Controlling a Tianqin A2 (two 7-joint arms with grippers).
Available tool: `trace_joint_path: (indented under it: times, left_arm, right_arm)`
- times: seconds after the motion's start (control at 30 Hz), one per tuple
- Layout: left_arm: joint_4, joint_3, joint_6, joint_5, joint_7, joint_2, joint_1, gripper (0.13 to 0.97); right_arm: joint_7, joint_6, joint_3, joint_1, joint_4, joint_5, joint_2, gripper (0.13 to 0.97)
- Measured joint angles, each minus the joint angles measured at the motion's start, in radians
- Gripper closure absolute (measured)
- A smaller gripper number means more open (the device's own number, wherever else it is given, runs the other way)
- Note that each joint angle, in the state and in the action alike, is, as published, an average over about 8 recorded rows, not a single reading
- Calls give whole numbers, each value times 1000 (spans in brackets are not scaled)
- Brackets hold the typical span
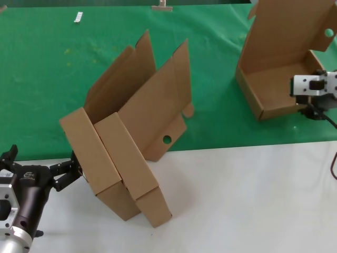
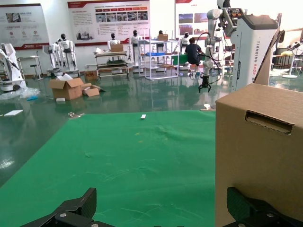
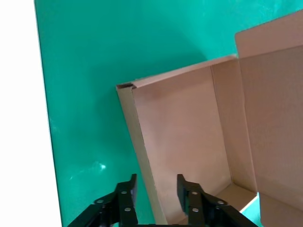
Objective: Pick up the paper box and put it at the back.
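1. The right gripper (image 3: 155, 187) straddles the front wall of the plain brown cardboard paper box (image 1: 281, 79), fingers spread, one inside, one outside.
2. That box already rests on the flat green felt cloth (image 1: 47, 79).
3. The left gripper (image 1: 68, 174), spread open, sits just beside two nested brown boxes (image 1: 124, 158).
4. Risk: the thin wall may buckle or slip if pinched off-centre.

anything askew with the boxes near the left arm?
Yes. Two paper boxes sit nested and skewed across the green cloth edge, fronts overhanging the white tabletop, by the left gripper.
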Motion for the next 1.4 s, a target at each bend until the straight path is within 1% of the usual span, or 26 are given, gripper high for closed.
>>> trace_joint_path:
  times: [0.13,0.2,0.23,0.27,0.4,0.5,0.63,0.73,0.83,0.9,0.97,1.1,1.17,1.27,1.4]
  left_arm:
    - [0,0,0,0,0,0,0,132]
    - [0,0,0,0,0,0,0,132]
    - [0,0,0,0,0,0,0,132]
    - [0,0,0,0,0,0,0,132]
    - [0,0,0,0,0,0,0,132]
    - [0,0,0,0,0,0,0,132]
    - [0,0,0,0,0,0,0,132]
    - [0,0,0,0,0,0,0,132]
    - [0,0,0,0,0,0,0,132]
    - [0,0,0,0,0,0,0,132]
    - [0,0,0,0,0,0,0,132]
    - [0,0,0,0,0,0,0,132]
    - [0,0,0,0,0,0,0,132]
    - [0,0,0,0,0,0,0,132]
    - [0,0,0,0,0,0,0,132]
  right_arm:
    - [-8,-17,7,11,0,19,1,734]
    - [-18,-34,18,22,1,38,7,698]
    - [-23,-44,27,28,1,49,12,698]
    - [-30,-56,38,35,3,63,19,672]
    - [-46,-115,105,51,37,141,70,567]
    - [-36,-171,187,18,120,232,137,489]
    - [-8,-246,333,-106,287,390,234,489]
    - [-16,-302,460,-233,390,523,278,420]
    - [-60,-349,588,-364,455,654,289,351]
    - [-114,-366,674,-450,478,740,278,305]
    - [-179,-363,758,-534,491,824,256,290]
    - [-339,-321,926,-701,519,988,175,230]
    - [-407,-301,994,-770,537,1053,131,201]
    - [-469,-282,1058,-836,566,1111,86,179]
    - [-473,-262,1069,-866,596,1121,72,152]
